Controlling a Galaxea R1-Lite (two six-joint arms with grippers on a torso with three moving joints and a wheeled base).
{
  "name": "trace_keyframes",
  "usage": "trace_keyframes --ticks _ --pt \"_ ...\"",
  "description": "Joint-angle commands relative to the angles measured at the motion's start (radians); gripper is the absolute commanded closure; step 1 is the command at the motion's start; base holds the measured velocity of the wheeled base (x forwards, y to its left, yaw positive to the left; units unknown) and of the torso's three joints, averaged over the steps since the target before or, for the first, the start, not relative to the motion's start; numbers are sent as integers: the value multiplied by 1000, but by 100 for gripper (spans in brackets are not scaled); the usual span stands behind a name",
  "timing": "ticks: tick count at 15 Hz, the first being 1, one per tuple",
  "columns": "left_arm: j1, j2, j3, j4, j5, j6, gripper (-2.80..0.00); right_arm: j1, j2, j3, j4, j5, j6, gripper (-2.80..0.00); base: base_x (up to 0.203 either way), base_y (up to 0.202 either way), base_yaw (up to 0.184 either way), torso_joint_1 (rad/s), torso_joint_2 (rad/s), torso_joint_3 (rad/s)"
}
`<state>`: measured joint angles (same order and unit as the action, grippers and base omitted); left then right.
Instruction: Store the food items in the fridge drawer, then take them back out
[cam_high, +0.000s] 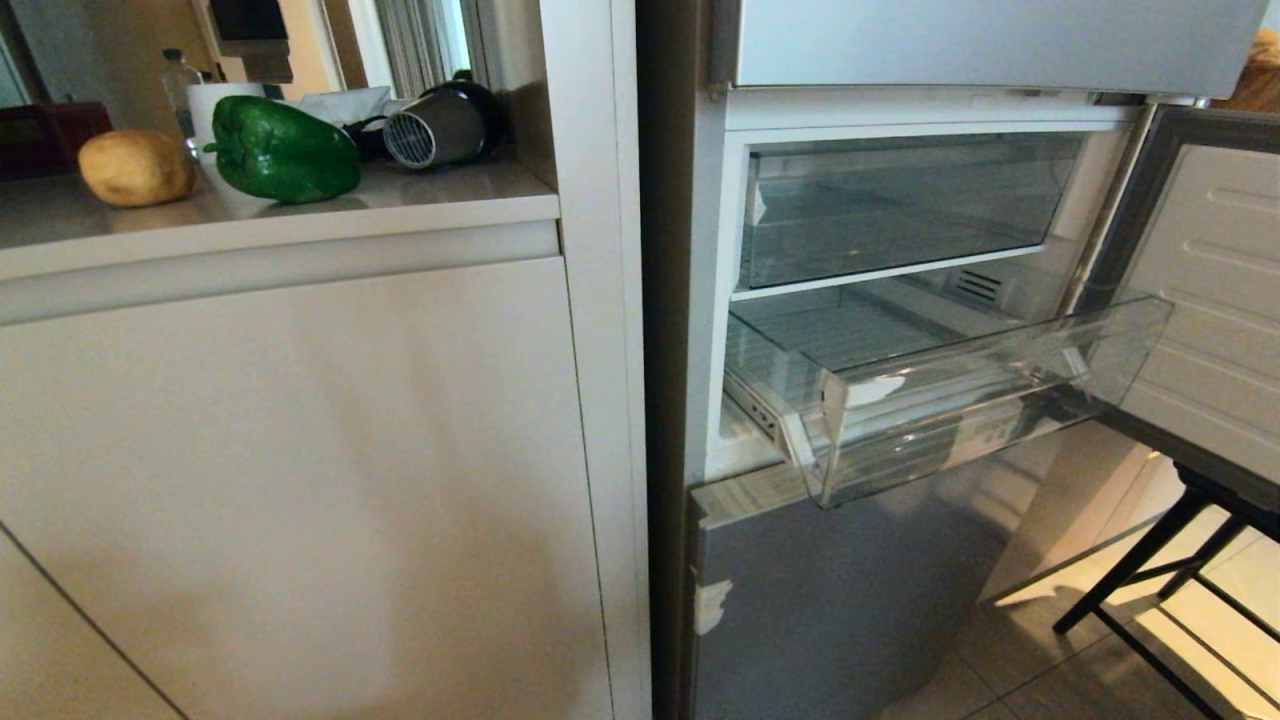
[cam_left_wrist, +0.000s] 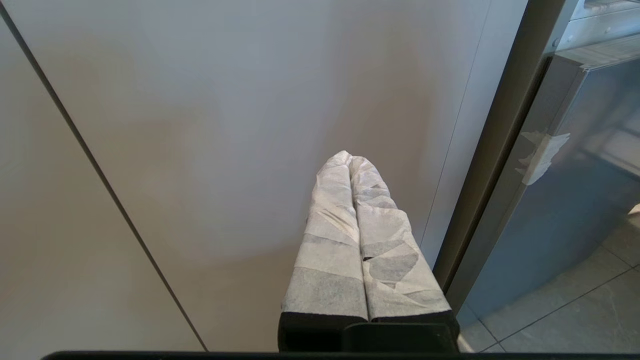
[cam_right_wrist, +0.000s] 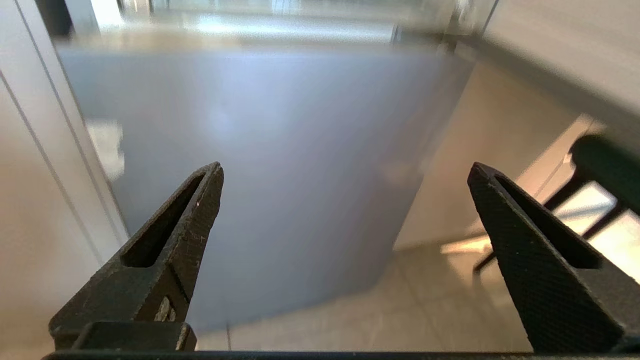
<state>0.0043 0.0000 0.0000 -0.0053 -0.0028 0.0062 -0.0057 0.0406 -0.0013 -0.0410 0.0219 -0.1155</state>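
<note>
- The pepper (cam_high: 285, 150) and the potato (cam_high: 136, 167) both sit up on the counter (cam_high: 300, 215), side by side and just apart, so neither is in the fridge at this point.
- The drawer (cam_high: 960, 400) stands pulled out from the fridge (cam_high: 850, 600), its clear front tilted forward, and as far as the glare on the plastic lets me judge, nothing lies inside it.
- The right gripper (cam_right_wrist: 345, 175) hangs low, facing the grey lower door of the fridge; its fingers stand wide apart and hold nothing. The drawer is above it, the food above it and off towards the left arm's side.
- The left gripper (cam_left_wrist: 352, 160) is parked low, facing the cupboard door (cam_left_wrist: 225, 125), its taped fingers pressed together with nothing between them; the food sits on the counter well above it.
- My read: either storing has not begun or the items are already back out; these views alone cannot settle which. The drawer is yet to be pushed in.
</note>
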Motion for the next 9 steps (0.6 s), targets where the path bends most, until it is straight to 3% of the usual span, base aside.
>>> trace_keyframes --ticks 1,2,3,9 --pt "0 0 3 -1 0 0 0 3 -39 0 40 1 -1 -280 0 0 0 0 0 0" --pt "0 0 3 -1 0 0 0 3 -41 1 56 2 -2 -280 0 0 0 0 0 0" --pt "0 0 3 -1 0 0 0 3 -41 1 56 2 -1 0 0 0 0 0 0 0" --pt "0 0 3 -1 0 0 0 3 -41 1 56 0 7 0 0 0 0 0 0 0"
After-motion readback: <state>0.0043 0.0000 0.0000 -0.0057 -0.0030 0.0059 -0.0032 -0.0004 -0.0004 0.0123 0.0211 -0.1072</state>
